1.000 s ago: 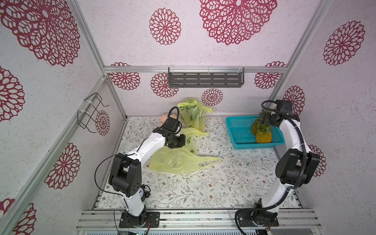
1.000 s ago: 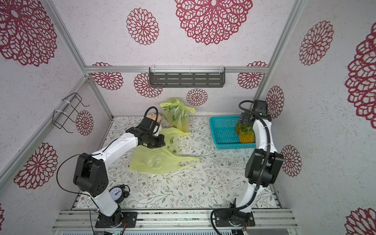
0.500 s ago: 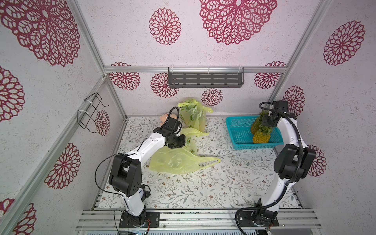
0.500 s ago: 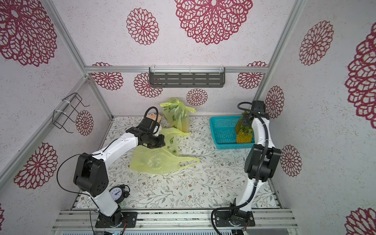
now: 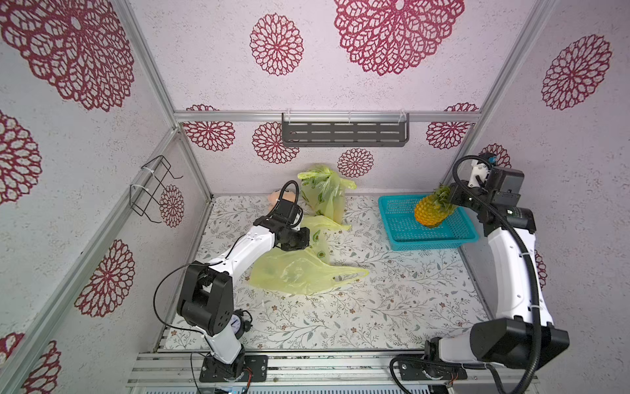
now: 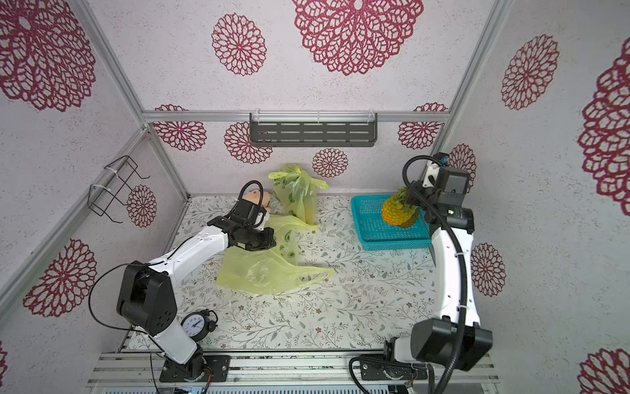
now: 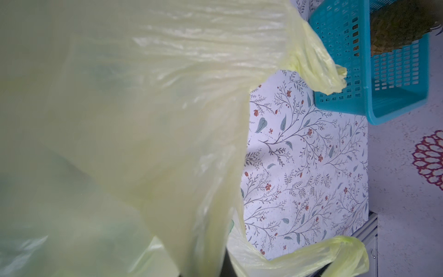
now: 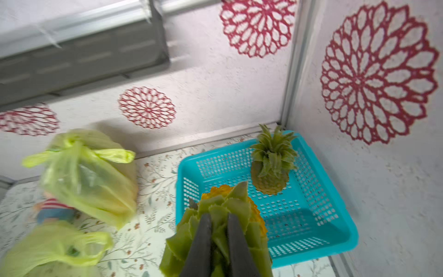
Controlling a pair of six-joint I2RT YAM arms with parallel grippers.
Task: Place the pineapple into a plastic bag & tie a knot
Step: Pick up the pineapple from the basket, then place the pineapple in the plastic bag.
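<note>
Floral tabletop [image 5: 375, 307], right tool [image 8: 219, 217] gripping pineapple [image 5: 430, 213] over basket [image 5: 426, 243], left tool [image 5: 300, 238] pinching bag [image 5: 296, 273]

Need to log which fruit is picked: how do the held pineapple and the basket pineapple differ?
The held pineapple is orange-yellow and clamped by its crown in the right end effector; the basket pineapple is greener and stands upright, untouched, in the teal basket. Both have green leafy crowns.

pale walls [image 5: 211, 68] with red medallions [image 5: 276, 44], floral floor [image 5: 375, 307].
</note>
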